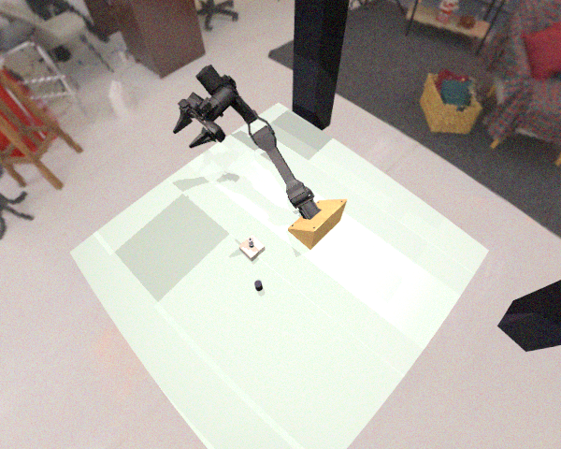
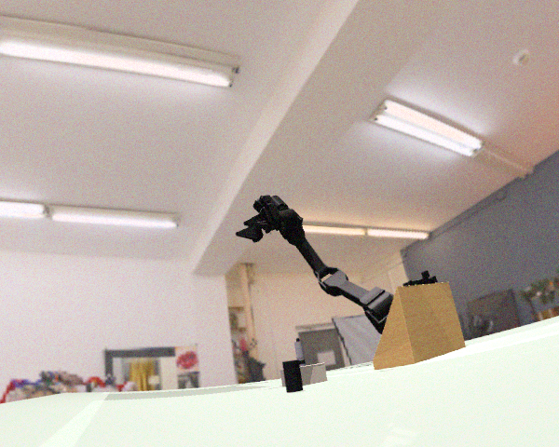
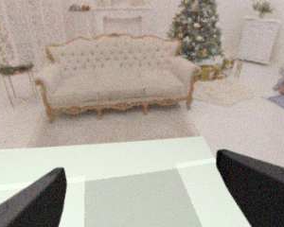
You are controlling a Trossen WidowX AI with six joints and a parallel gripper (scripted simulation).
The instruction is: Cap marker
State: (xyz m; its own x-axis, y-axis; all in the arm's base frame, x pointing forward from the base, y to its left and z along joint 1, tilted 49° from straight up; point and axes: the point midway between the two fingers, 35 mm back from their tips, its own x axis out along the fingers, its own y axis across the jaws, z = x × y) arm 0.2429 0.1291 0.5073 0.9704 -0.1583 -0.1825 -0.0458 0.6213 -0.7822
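The marker (image 1: 251, 242) (image 2: 298, 350) stands upright in the pale holder block (image 1: 261, 251) (image 2: 315, 373), with its upper end bare. The dark cap (image 1: 258, 285) (image 2: 293, 376) stands apart from the block on the table (image 1: 271, 353). In the exterior view the cap is in front of the block and covers part of it. My gripper (image 1: 182, 138) (image 2: 241, 228) (image 3: 143, 166) is open and empty, raised high above the table and well away from both marker and cap. The wrist view shows neither marker nor cap.
The arm stands on a wooden wedge base (image 1: 325, 221) (image 2: 429, 322), on the far side of the holder block from the cap in the exterior view's depth is unclear. Dark posts (image 1: 318, 63) (image 1: 546, 313) stand near the table.
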